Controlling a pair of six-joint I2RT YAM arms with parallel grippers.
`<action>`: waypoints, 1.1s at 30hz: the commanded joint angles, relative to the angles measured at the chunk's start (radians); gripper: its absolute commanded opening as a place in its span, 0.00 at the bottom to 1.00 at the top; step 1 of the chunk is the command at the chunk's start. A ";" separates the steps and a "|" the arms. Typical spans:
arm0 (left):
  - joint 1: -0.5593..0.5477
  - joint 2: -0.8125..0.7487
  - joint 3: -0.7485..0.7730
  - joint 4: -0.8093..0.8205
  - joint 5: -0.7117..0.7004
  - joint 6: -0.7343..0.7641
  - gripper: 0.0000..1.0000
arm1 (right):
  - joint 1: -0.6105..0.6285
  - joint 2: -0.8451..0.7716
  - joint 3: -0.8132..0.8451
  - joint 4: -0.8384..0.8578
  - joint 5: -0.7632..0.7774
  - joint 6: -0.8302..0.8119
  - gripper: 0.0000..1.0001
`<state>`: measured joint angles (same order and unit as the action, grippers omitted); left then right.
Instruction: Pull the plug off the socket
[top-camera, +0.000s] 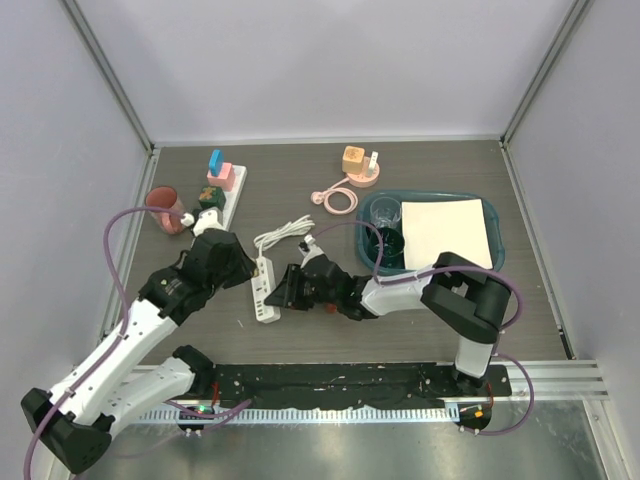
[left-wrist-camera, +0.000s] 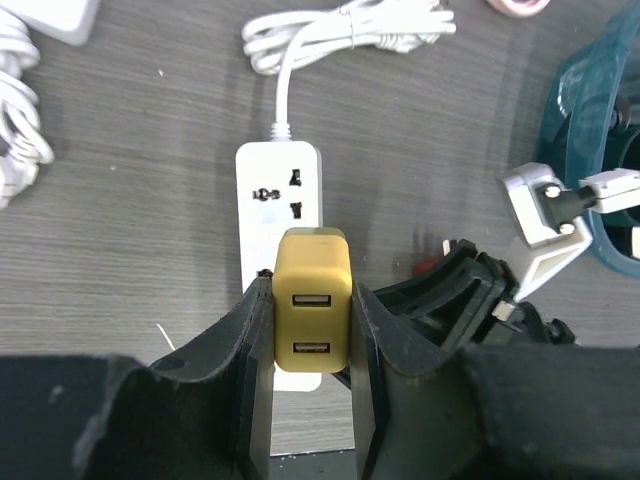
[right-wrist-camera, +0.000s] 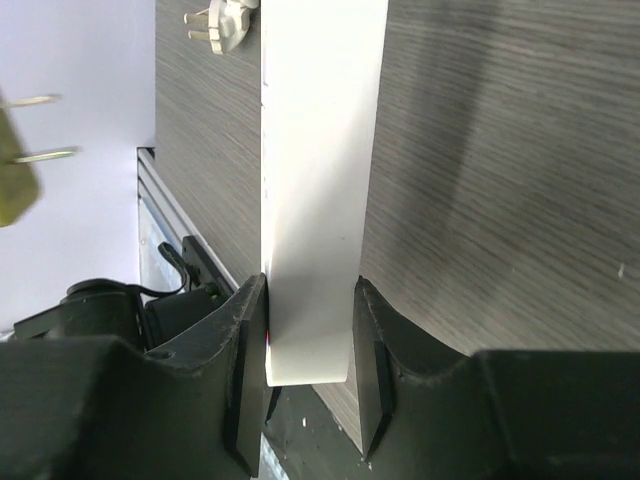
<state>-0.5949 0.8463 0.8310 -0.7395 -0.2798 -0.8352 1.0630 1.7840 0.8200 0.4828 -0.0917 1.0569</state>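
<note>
One coiled cord (left-wrist-camera: 350, 25) lies beyond plug (left-wrist-camera: 312, 300) and socket (left-wrist-camera: 280, 180).

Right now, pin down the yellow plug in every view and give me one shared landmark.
Top external: barely visible, at the left hand's fingertips.
Left wrist: yellow plug at centre, clamped between the hand's fingers.
Right wrist: it sits at the far left edge, prongs bare.
Shared landmark: white power strip, in all three.

Bright, even overhead light; soft shadows, wrist views slightly blurred.
</note>
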 joint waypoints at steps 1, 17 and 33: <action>0.004 -0.055 0.066 -0.044 -0.123 0.018 0.00 | -0.015 0.041 0.117 -0.067 0.044 -0.026 0.01; 0.004 -0.156 0.019 -0.106 -0.139 -0.022 0.00 | -0.144 0.276 0.398 -0.205 0.040 -0.049 0.05; 0.004 -0.079 0.019 -0.026 0.082 0.039 0.00 | -0.173 -0.207 0.303 -0.452 0.182 -0.270 0.80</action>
<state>-0.5949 0.7261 0.8448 -0.8417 -0.3008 -0.8246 0.9108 1.7695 1.1748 0.0937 -0.0402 0.8436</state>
